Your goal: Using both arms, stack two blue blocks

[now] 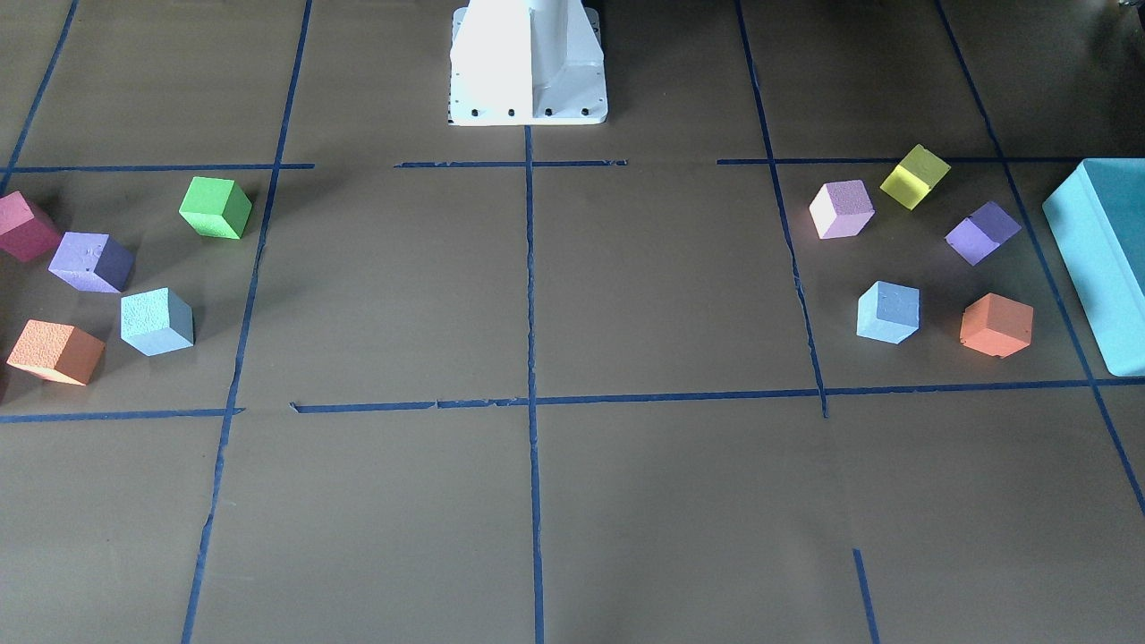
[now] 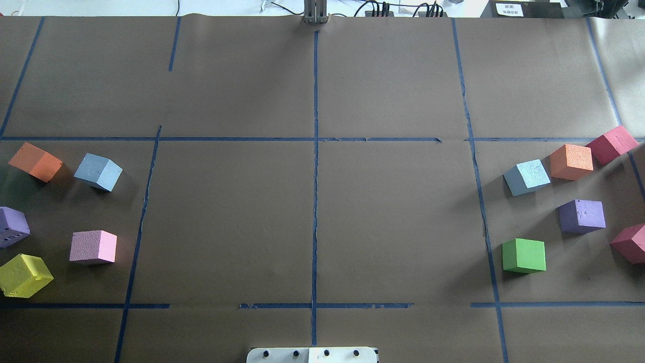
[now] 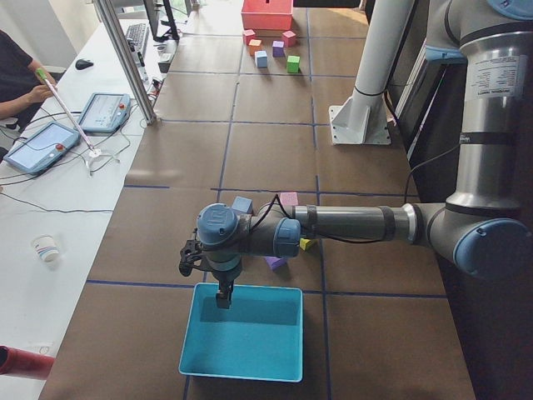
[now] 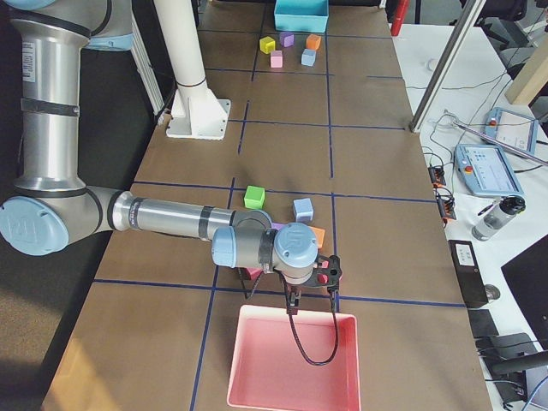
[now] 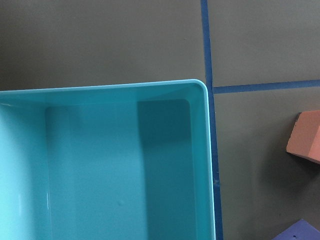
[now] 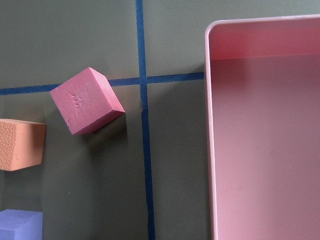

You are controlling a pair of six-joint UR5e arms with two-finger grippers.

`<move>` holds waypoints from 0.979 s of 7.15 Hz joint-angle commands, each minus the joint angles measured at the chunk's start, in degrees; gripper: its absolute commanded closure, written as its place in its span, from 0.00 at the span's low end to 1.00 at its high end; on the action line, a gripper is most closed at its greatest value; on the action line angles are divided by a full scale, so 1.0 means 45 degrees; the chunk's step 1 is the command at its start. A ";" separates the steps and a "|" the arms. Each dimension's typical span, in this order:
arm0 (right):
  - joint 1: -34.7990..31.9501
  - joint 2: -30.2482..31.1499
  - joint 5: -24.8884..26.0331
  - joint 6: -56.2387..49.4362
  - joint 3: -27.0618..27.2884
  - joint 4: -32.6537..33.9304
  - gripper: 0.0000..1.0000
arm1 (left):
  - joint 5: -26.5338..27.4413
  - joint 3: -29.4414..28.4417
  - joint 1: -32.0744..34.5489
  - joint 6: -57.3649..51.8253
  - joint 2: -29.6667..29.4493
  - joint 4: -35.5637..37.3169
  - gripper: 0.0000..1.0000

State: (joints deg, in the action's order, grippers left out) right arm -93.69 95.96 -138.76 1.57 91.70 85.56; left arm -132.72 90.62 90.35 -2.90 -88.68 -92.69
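Two pale blue blocks lie on the brown table, far apart. One blue block is on my left side, also in the front-facing view and the exterior left view. The other blue block is on my right side, also in the front-facing view and the exterior right view. My left gripper hangs over the teal box. My right gripper hangs over the pink tray. I cannot tell whether either is open or shut. Neither shows in the overhead or wrist views.
Orange, purple, pink and yellow cubes surround the left blue block. Orange, red, purple and green cubes surround the right one. The white pedestal stands at the table's middle edge.
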 commanded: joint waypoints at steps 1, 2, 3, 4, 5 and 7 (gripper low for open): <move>-0.0116 -0.0035 0.0016 -0.0017 0.0090 -0.0028 0.00 | 0.0001 0.0000 0.0000 0.0000 0.0000 -0.0009 0.00; -0.0117 -0.0035 0.0016 -0.0017 0.0090 -0.0028 0.00 | 0.0001 -0.0019 0.0000 0.0000 0.0000 -0.0009 0.00; -0.0136 -0.0035 0.0035 -0.0017 0.0090 -0.0028 0.00 | 0.0001 -0.0020 0.0000 -0.0039 0.0000 -0.0009 0.00; -0.0117 -0.0035 0.0036 -0.0017 0.0090 -0.0028 0.00 | 0.0021 -0.0020 0.0000 -0.0059 0.0000 -0.0028 0.00; -0.0117 -0.0054 0.0036 0.0080 0.0090 -0.0028 0.00 | 0.0021 -0.0020 0.0000 -0.0059 0.0000 -0.0028 0.00; -0.0117 -0.0132 -0.0003 0.0178 0.0206 -0.0009 0.00 | 0.0021 -0.0020 0.0000 -0.0059 0.0000 -0.0048 0.00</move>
State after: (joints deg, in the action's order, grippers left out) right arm -94.22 95.59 -138.68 2.15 92.26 85.45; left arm -132.63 90.53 90.35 -3.16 -88.68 -92.83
